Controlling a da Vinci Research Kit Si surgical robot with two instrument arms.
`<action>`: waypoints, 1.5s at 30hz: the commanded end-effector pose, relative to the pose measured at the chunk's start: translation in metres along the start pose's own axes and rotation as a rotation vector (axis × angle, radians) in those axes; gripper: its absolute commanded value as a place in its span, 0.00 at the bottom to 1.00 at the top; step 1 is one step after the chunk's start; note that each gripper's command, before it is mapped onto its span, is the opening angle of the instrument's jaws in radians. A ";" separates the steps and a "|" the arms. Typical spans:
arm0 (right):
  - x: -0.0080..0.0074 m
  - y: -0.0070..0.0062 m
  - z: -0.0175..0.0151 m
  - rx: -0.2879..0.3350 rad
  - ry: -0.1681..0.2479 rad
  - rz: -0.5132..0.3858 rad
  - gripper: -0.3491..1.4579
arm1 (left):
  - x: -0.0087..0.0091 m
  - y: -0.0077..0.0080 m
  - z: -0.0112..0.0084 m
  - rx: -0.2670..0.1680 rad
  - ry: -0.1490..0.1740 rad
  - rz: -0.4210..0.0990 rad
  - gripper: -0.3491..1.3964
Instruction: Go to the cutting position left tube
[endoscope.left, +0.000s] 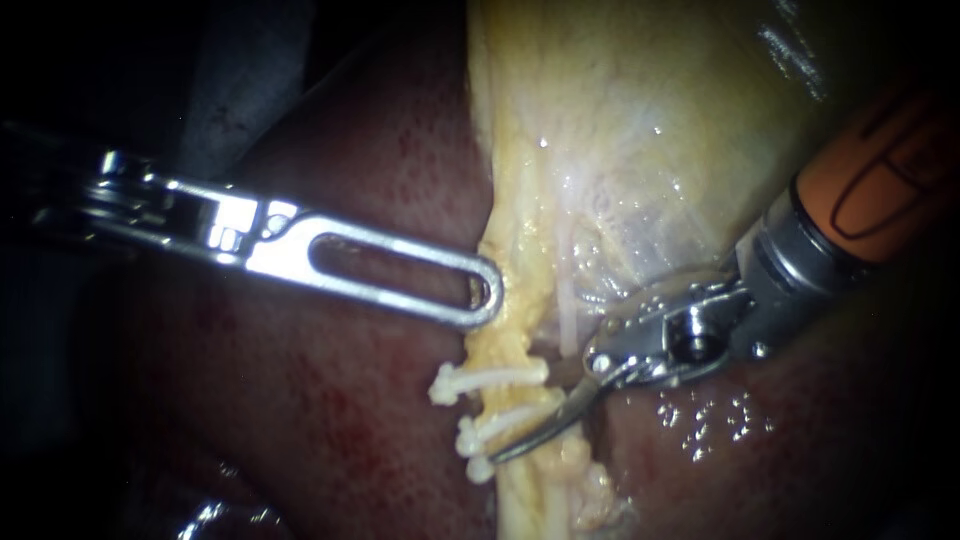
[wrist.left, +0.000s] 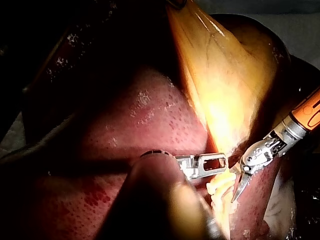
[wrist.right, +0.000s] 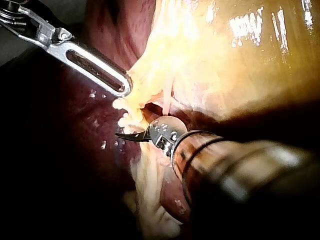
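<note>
We seem nearly at the cutting position: left tool (endoscope.left: 488, 296) grips tissue (endoscope.left: 520, 265); right tool (endoscope.left: 532, 434), gap unclear, must straddle the tube (endoscope.left: 522, 496) between clips (endoscope.left: 446, 386).

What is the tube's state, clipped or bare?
Clipped: three white clips cross the tube, spaced along it.

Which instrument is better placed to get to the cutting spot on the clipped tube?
Right. The right instrument ends in curved blades, gap unclear, right at the clips on the tube. The left instrument has a flat slotted tip, no blades, up at the yellow tissue above them.
</note>
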 end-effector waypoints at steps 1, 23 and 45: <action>0.0001 0.0000 -0.0001 0.001 0.001 0.001 0.74 | 0.0000 0.0000 0.0000 0.000 0.000 0.000 0.00; 0.0006 0.0000 0.0004 -0.003 0.010 0.132 0.32 | 0.0001 -0.0002 0.0002 -0.001 -0.002 -0.001 0.00; 0.0009 -0.0005 0.0008 -0.003 0.011 0.160 0.25 | 0.0001 -0.0002 0.0002 -0.001 -0.002 -0.001 0.00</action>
